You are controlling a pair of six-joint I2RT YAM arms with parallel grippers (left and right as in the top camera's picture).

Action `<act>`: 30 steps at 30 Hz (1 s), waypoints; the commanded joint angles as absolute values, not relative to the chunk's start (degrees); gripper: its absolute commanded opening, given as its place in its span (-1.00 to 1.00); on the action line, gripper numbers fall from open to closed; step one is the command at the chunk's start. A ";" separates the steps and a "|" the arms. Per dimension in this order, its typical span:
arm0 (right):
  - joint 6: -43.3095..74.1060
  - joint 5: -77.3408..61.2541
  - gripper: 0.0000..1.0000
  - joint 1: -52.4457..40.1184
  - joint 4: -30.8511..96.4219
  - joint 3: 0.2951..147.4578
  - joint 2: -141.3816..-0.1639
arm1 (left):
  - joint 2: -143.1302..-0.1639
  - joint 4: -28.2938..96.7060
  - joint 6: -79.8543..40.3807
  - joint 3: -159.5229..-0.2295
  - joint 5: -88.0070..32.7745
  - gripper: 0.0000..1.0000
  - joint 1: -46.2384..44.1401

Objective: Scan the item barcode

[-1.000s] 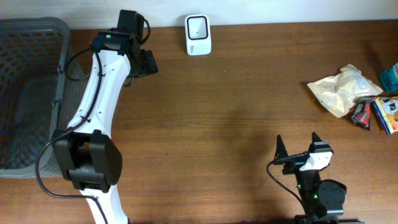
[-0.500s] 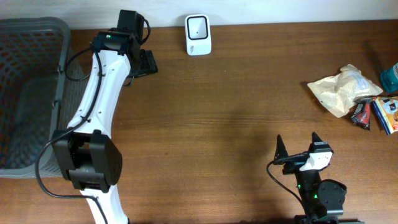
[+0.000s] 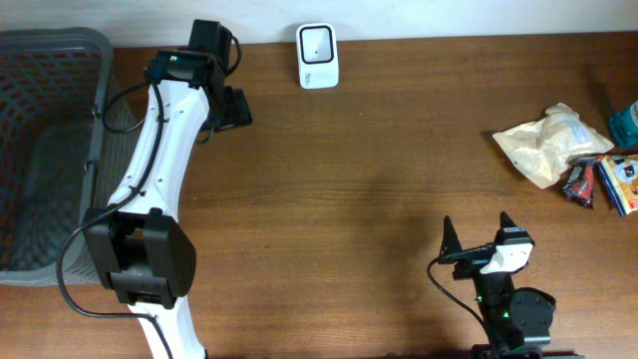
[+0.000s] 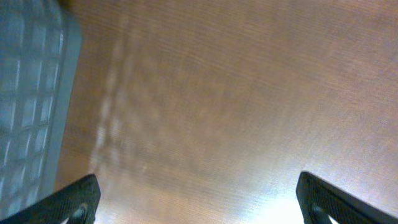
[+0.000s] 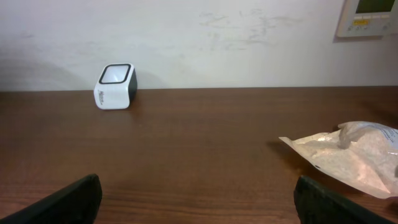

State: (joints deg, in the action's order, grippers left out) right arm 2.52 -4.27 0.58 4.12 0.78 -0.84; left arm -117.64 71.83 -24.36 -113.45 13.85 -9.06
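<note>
The white barcode scanner (image 3: 318, 55) stands at the table's back edge, its window facing up; the right wrist view has the scanner (image 5: 115, 86) at far left. The items lie in a group at the far right: a beige bag (image 3: 546, 143), a dark red packet (image 3: 580, 181) and a blue-and-white box (image 3: 623, 182). In the right wrist view the beige bag (image 5: 354, 155) is at right. My left gripper (image 3: 234, 105) hangs open over bare wood beside the basket, left of the scanner. My right gripper (image 3: 478, 237) is open and empty near the front edge.
A grey mesh basket (image 3: 40, 150) fills the left end of the table, and the basket's rim (image 4: 31, 93) shows in the left wrist view. A teal object (image 3: 626, 122) sits at the far right edge. A wall runs behind the table.
The left gripper has shifted slightly towards the front, still beside the basket. The right arm has not moved.
</note>
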 commanded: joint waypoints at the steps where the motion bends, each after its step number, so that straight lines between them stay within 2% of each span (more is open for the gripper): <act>1: 2.13 -3.38 0.97 0.05 4.29 0.32 -0.25 | -118.54 72.97 -24.80 -113.49 15.49 0.98 -9.32; 7: 2.13 -3.38 0.97 0.05 4.29 0.32 -0.25 | -115.90 71.88 -23.75 -112.99 14.59 0.98 -9.39; 11: 2.13 -3.38 0.97 0.05 4.29 0.32 -0.25 | -106.00 59.37 -21.98 -101.91 13.30 0.98 -9.39; 17: 2.13 -3.38 0.97 0.05 4.29 0.32 -0.25 | -84.14 34.81 -9.47 -72.14 7.27 0.98 -9.39; 21: 2.13 -3.38 0.97 0.05 4.27 0.32 -0.25 | -69.82 24.67 -3.64 -57.19 2.68 0.98 -9.39; 25: 2.13 -3.38 0.97 0.05 4.27 0.32 -0.25 | -55.99 18.79 -0.19 -45.82 -0.99 0.98 -9.37; 30: 2.13 -3.38 0.97 0.05 4.29 0.32 -0.25 | -28.84 17.58 5.96 -30.57 -1.32 0.98 -9.32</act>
State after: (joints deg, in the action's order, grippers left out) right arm 2.52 -3.90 0.56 4.21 0.78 -0.62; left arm -42.48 17.61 0.32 -37.82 0.64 -9.26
